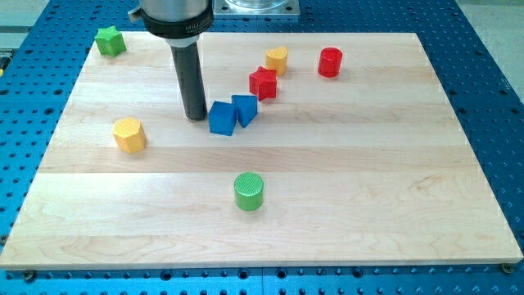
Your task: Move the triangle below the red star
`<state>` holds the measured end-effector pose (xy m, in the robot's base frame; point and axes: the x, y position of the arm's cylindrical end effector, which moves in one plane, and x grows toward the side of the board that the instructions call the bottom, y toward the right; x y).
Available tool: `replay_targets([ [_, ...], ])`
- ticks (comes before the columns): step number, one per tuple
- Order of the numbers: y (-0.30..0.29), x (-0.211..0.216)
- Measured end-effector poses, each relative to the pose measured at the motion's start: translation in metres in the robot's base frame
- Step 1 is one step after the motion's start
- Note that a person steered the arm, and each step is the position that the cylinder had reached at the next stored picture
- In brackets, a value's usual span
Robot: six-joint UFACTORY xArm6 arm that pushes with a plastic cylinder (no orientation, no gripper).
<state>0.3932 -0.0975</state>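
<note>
The board point(270, 176) is a pale wooden top on a blue perforated table point(491, 74). I take the red star point(263, 83) as the landmark for all places.

The triangle point(244, 109) is blue and it lies just below the star, a little to the view's left of it – the two are very near, but I cannot tell if they touch. The blue cube point(222, 118) stands against the triangle on its left side, so it is below the star and to the left.

My tip point(196, 116) is on the board just at the left of the cube, very close to it or touching; from the star it is to the left and lower. The rod goes straight up from there to the dark round mount at the view's top. There are no jaws on this arm, only the rod, so nothing is held.

The yellow heart point(277, 60) is just above the star, slightly to the right. The red cylinder point(330, 62) is to the right of the star and a little higher, well apart from it. The green cylinder point(249, 191) is far below the star. The yellow hexagon point(129, 134) is far to the left and lower – the green star point(110, 41) is far to the left and higher, near the board's corner
</note>
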Motion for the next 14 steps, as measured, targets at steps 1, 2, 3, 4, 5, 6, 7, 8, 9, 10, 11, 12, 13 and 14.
replay_targets([
  [1, 0.000, 0.000],
  [2, 0.000, 0.001],
  [3, -0.001, 0.005],
  [4, 0.035, -0.046],
  [5, 0.076, -0.048],
  [6, 0.045, -0.025],
  [7, 0.043, -0.012],
  [8, 0.074, 0.017],
  [9, 0.112, 0.033],
  [10, 0.095, 0.071],
  [11, 0.114, 0.086],
  [12, 0.121, 0.048],
  [13, 0.158, 0.065],
  [14, 0.172, 0.048],
])
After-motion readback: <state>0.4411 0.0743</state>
